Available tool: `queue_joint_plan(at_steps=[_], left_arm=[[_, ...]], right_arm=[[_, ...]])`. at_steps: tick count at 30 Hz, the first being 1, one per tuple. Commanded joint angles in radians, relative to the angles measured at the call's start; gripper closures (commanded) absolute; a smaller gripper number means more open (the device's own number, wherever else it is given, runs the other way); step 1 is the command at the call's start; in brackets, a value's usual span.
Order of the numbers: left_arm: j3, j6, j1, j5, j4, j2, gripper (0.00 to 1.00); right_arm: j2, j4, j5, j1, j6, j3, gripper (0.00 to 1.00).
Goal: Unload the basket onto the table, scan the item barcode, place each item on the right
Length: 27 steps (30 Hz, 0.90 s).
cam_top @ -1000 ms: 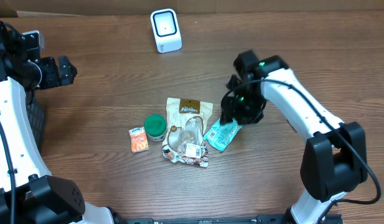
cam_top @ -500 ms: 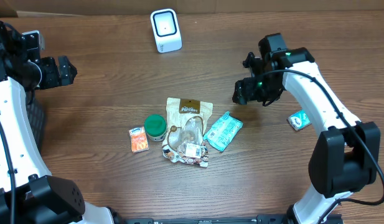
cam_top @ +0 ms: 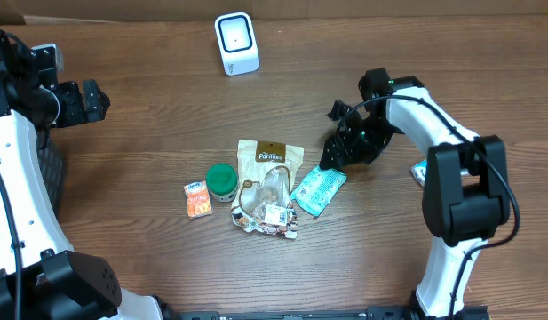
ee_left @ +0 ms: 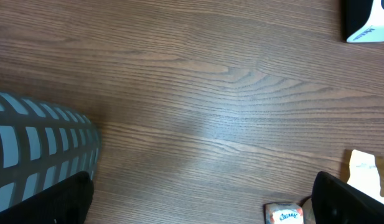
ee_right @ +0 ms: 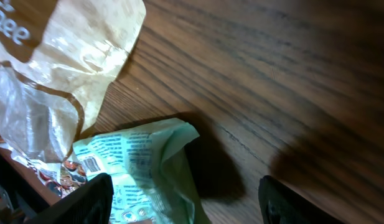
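Lying flat on the wooden table (cam_top: 167, 124), the mint-green packet (cam_top: 316, 191) sits just beside the tan snack pouch (cam_top: 269, 158). The right gripper (cam_top: 334, 160) hangs over its upper end, jaws wide and empty. The left gripper (cam_top: 98, 100) gapes wide far left. The white scanner (cam_top: 236, 43) stands farthest back.

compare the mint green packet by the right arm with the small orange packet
The mint green crinkly plastic packet is clearly larger than the small orange packet. The mint packet lies diagonally, its end rumpled; the orange one lies nearly straight. The mint packet sits at the right gripper, jaws open; the orange one lies apart from both arms, beside the green-lidded container. Both lie unheld on the wooden table.
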Motion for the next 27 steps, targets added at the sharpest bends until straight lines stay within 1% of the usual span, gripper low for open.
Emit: queue_joint_plan(at_steps=[1, 5, 8, 11, 14, 15, 19, 22, 23, 24, 27], left_arm=[[0.015, -0.01, 0.01, 0.011, 0.0, 0.003, 0.0], [0.015, -0.01, 0.01, 0.011, 0.0, 0.003, 0.01], [0.015, -0.01, 0.01, 0.011, 0.0, 0.003, 0.01], [0.015, -0.01, 0.01, 0.011, 0.0, 0.003, 0.0], [0.015, -0.01, 0.01, 0.011, 0.0, 0.003, 0.0], [0.015, -0.01, 0.01, 0.011, 0.0, 0.003, 0.0], [0.015, -0.01, 0.01, 0.011, 0.0, 0.003, 0.01], [0.015, -0.01, 0.01, 0.011, 0.0, 0.003, 0.01], [0.015, -0.01, 0.01, 0.011, 0.0, 0.003, 0.01], [0.015, -0.01, 0.01, 0.011, 0.0, 0.003, 0.0], [0.015, -0.01, 0.01, 0.011, 0.0, 0.003, 0.01]], right_arm=[[-0.002, 0.0, -0.046, -0.001, -0.042, 0.0, 0.27], [-0.002, -0.006, -0.046, 0.0, -0.042, -0.001, 0.28], [-0.002, -0.005, -0.046, 0.0, -0.061, -0.02, 0.32], [-0.002, 0.032, -0.047, 0.0, -0.061, -0.067, 0.33], [-0.002, 0.071, -0.046, 0.0, -0.061, -0.115, 0.38], [-0.002, 0.077, -0.046, 0.0, -0.06, -0.126, 0.42], [-0.002, 0.08, -0.047, 0.0, -0.054, -0.137, 0.75], [-0.002, 0.078, -0.058, -0.003, -0.025, -0.136, 0.91], [-0.002, 0.073, -0.076, -0.006, -0.025, -0.135, 0.95], [-0.002, 0.067, -0.092, -0.007, -0.025, -0.134, 0.96], [-0.002, 0.02, -0.151, -0.016, -0.026, -0.105, 0.96]])
